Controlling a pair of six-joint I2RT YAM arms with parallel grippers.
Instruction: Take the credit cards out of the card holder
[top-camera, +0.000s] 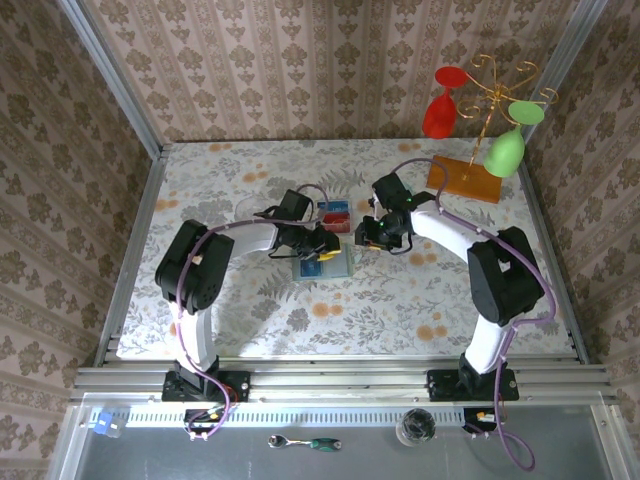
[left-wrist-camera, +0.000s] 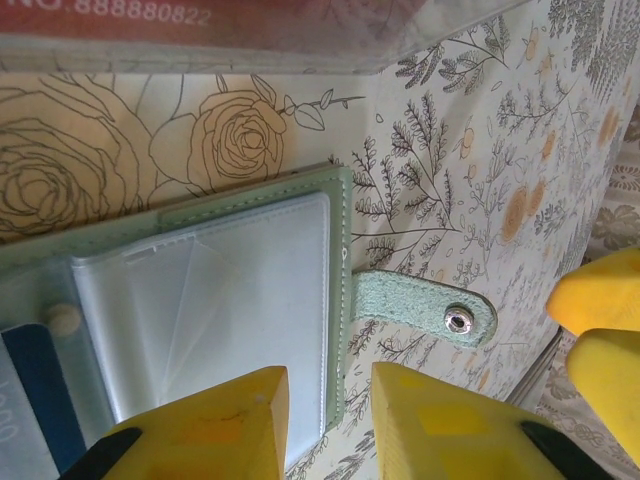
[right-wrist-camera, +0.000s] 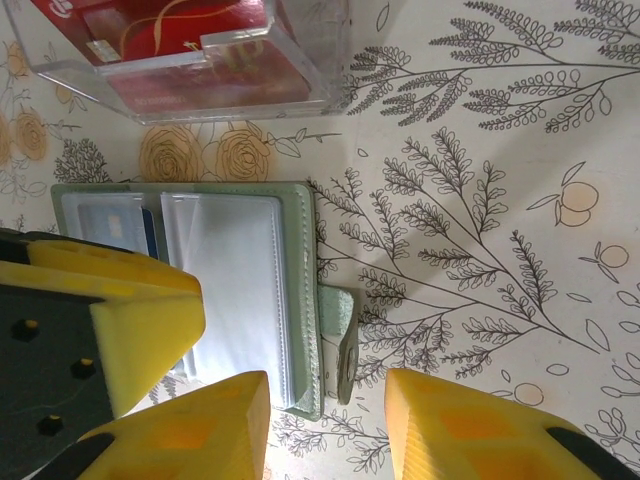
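Table (top-camera: 250, 310) under a flowered cloth, both arms reaching to its centre.

From above: wire rack (top-camera: 490, 90) hung with red and green glasses at the far right corner. Left gripper (top-camera: 315, 245) over the card holder (top-camera: 328, 262), right gripper (top-camera: 375, 232) just beside the holder's right edge.

Right wrist view: clear tray (right-wrist-camera: 325, 70) just beyond the holder, red cards (right-wrist-camera: 190, 60) inside it. The holder lies open and flat on the cloth, clear sleeves up, a blue card (right-wrist-camera: 150, 232) tucked in one sleeve. Right jaws part-open, gripping nothing, with the holder's edge and strap (right-wrist-camera: 345, 340) below the gap.

Left wrist view, closer: left jaws part-open and empty, one finger over a sleeve, the other over cloth. Metal snap (left-wrist-camera: 457, 320) at the strap's end.
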